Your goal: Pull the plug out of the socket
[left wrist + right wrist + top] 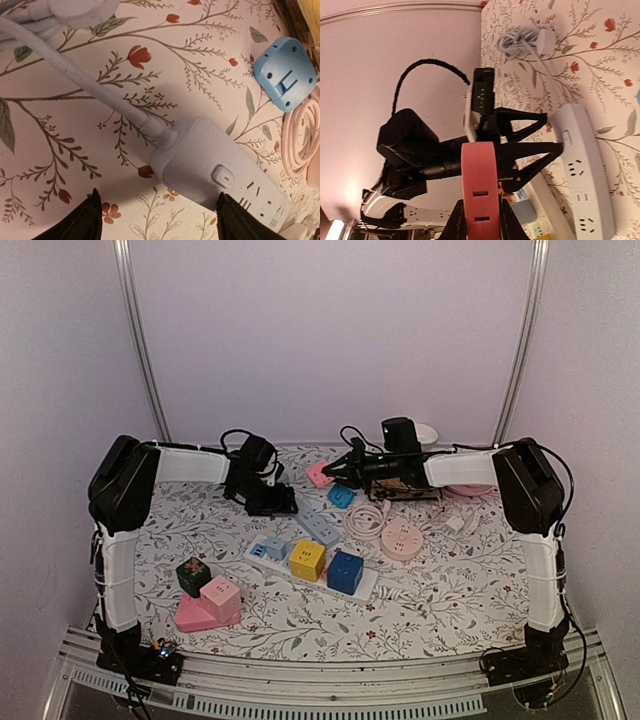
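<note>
The plug [479, 192] is a flat pink block, and my right gripper [481, 222] is shut on it and holds it in the air on edge. A thin metal prong shows bare on its right side. In the top view the pink plug [318, 475] hangs at the back centre in the right gripper [332, 472], apart from the pale socket strip [320, 528]. My left gripper [157, 222] stands open low beside the cable end of the socket strip [215, 167], with both fingers on the strip's left side. The left gripper [285, 504] holds nothing.
A blue plug block [285, 72] and a coiled pink cable [302, 135] lie right of the strip. Nearer the front are a long white strip [262, 553] with yellow and blue cubes, a round pink socket [402, 538], a white cable coil [368, 518] and stacked cubes [208, 592].
</note>
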